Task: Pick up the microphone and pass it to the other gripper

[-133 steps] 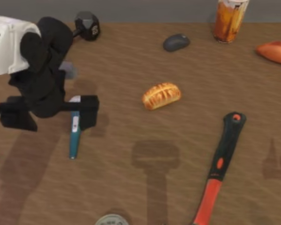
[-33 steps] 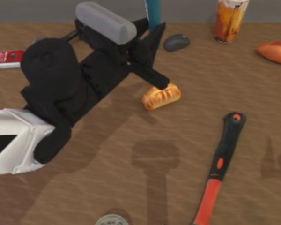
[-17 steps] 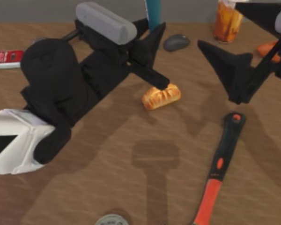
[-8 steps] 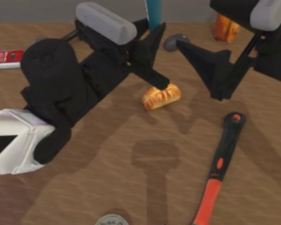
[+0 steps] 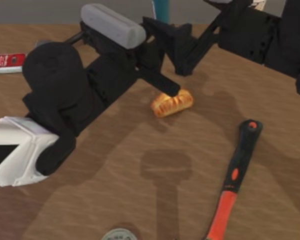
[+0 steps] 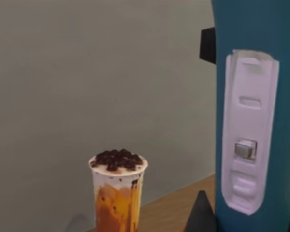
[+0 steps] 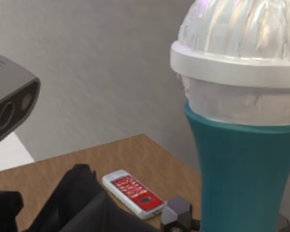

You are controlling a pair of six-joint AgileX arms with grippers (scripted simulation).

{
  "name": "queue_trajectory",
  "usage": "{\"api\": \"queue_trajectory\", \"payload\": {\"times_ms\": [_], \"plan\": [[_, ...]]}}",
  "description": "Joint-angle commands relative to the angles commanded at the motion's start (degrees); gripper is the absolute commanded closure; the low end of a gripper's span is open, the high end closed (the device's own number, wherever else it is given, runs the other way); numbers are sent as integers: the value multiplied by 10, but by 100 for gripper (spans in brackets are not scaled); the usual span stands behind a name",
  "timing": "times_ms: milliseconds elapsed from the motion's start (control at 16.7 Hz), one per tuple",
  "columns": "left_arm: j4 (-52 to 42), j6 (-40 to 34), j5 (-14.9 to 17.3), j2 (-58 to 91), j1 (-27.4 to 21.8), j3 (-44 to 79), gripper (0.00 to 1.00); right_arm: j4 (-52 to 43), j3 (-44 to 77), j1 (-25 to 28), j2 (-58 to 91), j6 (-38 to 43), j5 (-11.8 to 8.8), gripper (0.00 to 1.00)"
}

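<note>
My left hand [image 5: 157, 55] is raised at the far middle of the worktop [image 5: 115, 190], pinching the microphone [image 5: 161, 10] by its teal handle. The mic stands upright, well clear of the wood; from above only a short teal stretch shows, cut off at the picture's top edge.

My right hand [image 5: 172, 45] reaches in from the right, its wedge fingers [image 5: 165, 32] close beside the handle. I cannot tell whether they are spread or closed on it, nor whether they touch it.

My left wrist view fills with the handle and its white switch strip [image 6: 246, 130]; a bubble tea cup [image 6: 117, 193] stands beyond. My right wrist view shows the mesh head [image 7: 241, 38] above the teal taper.

A bread loaf [image 5: 172, 102] lies below the hands, a hammer [image 5: 235, 175] to the right.
</note>
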Motion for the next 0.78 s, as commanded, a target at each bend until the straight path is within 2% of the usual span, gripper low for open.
{"api": "queue_trajectory", "payload": {"times_ms": [180,420,780], "plan": [[0,0,0,0,0,0,100,8,45,22,51,1,22,0],[0,0,0,0,0,0,100,9,50,24,56,1,25,0],[0,0,0,0,0,0,100,9,50,24,56,1,25,45]]}}
